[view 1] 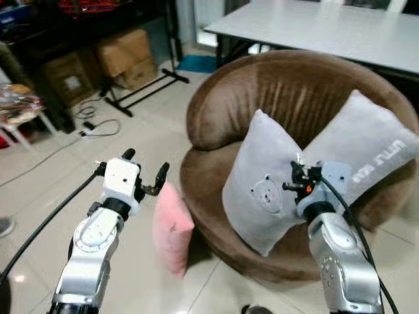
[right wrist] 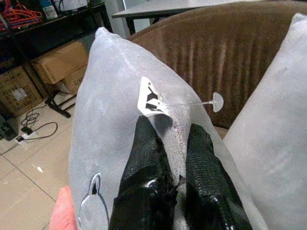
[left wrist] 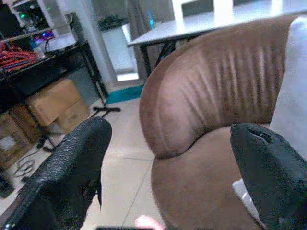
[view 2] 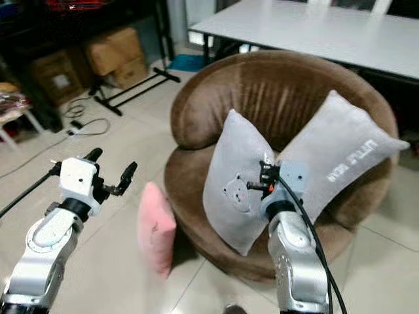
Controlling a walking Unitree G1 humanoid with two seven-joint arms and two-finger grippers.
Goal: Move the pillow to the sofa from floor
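Two silver arms are seen reaching forward from the foreground. On the right, the right tool (right wrist: 170,143) is clenched on the upper edge of a grey pillow with a bear face (view 1: 265,180), the fabric being pinched between the two black fingers (right wrist: 144,158) just below a small white tag (right wrist: 149,101). That pillow is stood upright on the seat of a round brown sofa (view 1: 288,85), leaned against a second grey pillow with white lettering (view 1: 366,147). On the left, the left tool (view 1: 145,173) is held released, fingers spread, above a pink pillow (view 1: 171,229) propped on the tiled floor (view 1: 131,131) against the sofa's front. Farther back, cardboard boxes (view 1: 124,55) and a white desk (view 1: 327,29) are visible.
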